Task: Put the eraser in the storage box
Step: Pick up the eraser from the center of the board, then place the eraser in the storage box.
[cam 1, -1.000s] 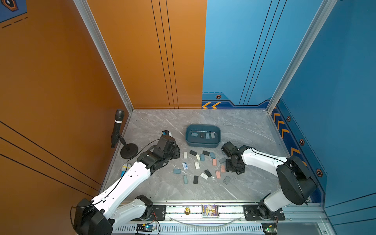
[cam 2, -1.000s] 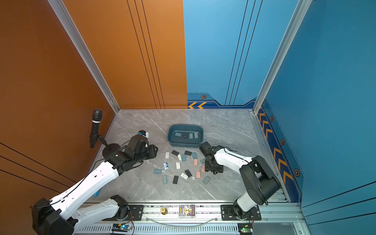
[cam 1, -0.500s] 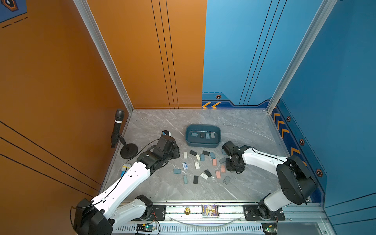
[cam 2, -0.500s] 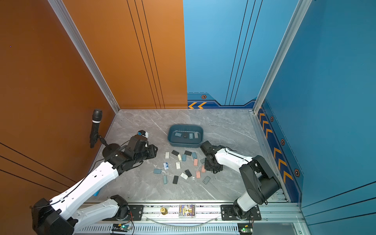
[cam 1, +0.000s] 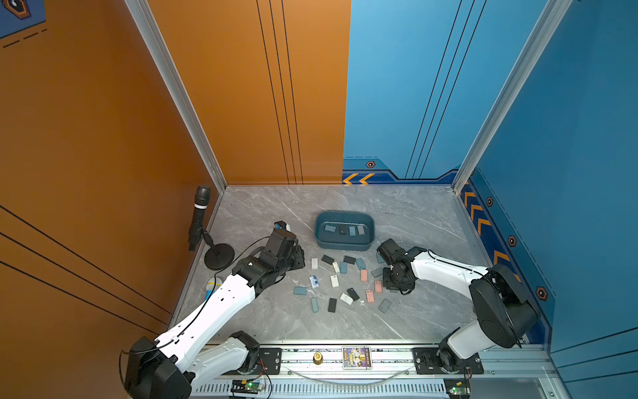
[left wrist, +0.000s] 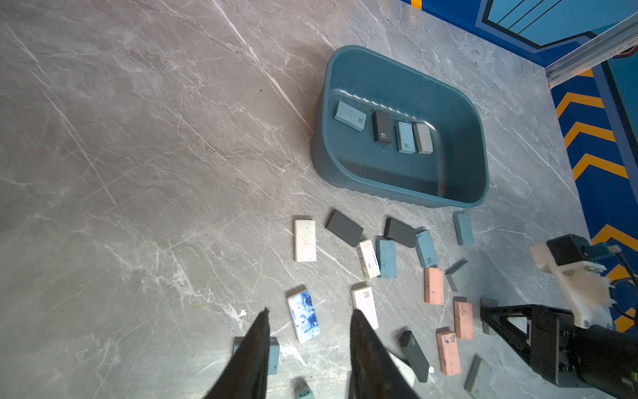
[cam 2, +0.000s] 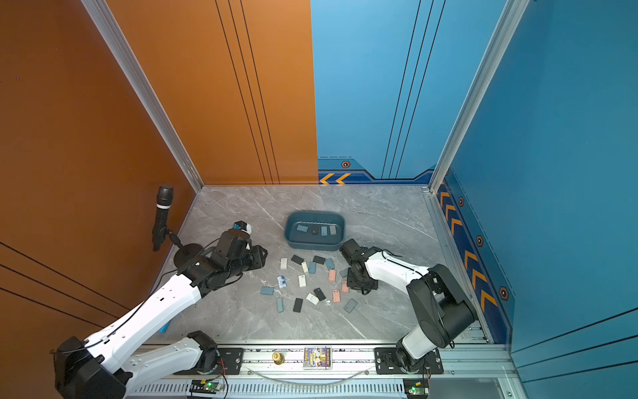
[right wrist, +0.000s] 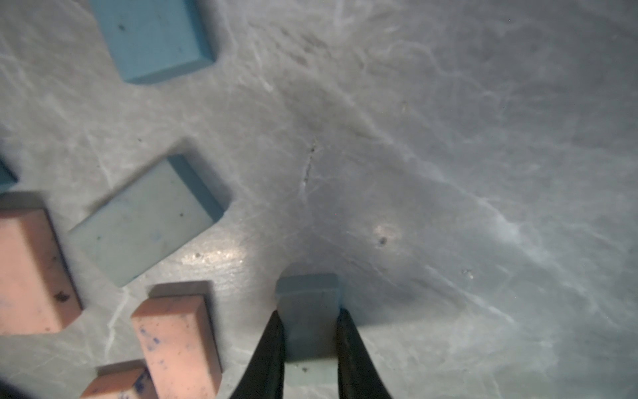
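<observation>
In the right wrist view my right gripper [right wrist: 309, 312] is shut on a grey-teal eraser [right wrist: 307, 290], both fingers pressed to its sides, low over the marble table. In both top views that gripper [cam 1: 397, 281] [cam 2: 359, 281] points down, just right of the scattered erasers and in front of the storage box [cam 1: 343, 246] [cam 2: 312, 246]. The dark teal tub [left wrist: 379, 191] holds several erasers [left wrist: 348, 115]. My left gripper [left wrist: 310, 312] is open and empty. It hovers left of the pile [cam 1: 298, 259].
Several loose erasers lie between the arms: pink [right wrist: 176, 342], grey [right wrist: 145, 221], blue [right wrist: 155, 34], black [left wrist: 343, 228], white [left wrist: 305, 240]. A microphone on a round stand [cam 1: 200, 221] stands at the far left by the orange wall. A metal rail [cam 1: 345, 359] runs along the front.
The right gripper's jaws have closed onto the grey-teal eraser. The left arm has not moved.
</observation>
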Robot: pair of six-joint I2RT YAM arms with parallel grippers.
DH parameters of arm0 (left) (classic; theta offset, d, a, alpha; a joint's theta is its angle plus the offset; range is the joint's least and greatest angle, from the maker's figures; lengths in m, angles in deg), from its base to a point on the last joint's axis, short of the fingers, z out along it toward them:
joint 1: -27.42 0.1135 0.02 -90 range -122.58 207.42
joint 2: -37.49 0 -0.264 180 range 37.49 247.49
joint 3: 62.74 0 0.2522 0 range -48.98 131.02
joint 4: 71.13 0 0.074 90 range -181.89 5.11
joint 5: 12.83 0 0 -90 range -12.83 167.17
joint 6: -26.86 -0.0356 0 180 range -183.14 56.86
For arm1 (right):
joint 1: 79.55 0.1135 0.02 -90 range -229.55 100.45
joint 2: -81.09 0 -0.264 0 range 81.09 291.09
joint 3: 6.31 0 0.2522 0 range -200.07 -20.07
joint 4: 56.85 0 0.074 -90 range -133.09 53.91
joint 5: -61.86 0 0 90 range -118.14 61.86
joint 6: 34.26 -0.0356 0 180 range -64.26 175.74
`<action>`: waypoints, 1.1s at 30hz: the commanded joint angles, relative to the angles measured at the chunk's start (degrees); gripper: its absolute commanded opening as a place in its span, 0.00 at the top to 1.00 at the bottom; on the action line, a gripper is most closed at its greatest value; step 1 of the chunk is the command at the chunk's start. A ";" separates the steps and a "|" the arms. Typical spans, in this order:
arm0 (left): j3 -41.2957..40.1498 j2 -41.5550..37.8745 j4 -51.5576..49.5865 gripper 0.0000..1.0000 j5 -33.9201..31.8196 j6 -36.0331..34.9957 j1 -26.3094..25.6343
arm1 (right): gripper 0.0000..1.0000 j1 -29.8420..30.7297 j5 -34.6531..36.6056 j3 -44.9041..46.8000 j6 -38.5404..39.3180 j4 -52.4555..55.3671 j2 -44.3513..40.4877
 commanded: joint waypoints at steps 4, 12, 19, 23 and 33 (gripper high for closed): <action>-1.13 -0.81 -0.95 0.60 -0.27 0.44 0.77 | 0.76 -0.50 0.93 -4.15 0.11 4.91 -3.44; -2.27 -1.51 -0.90 0.60 0.44 1.42 0.79 | 0.77 -0.28 2.32 -11.52 1.30 9.08 -6.41; -3.39 -2.25 -0.95 0.61 0.75 1.75 0.90 | 0.76 -0.15 3.02 -18.81 3.35 10.90 -6.51; -3.81 -2.55 -0.96 0.61 0.96 1.73 0.86 | 0.76 -0.02 2.85 -23.46 4.54 11.55 -4.47; -4.69 -3.22 -1.63 0.60 0.96 1.80 1.21 | 0.77 1.86 1.80 -35.43 6.60 11.64 2.93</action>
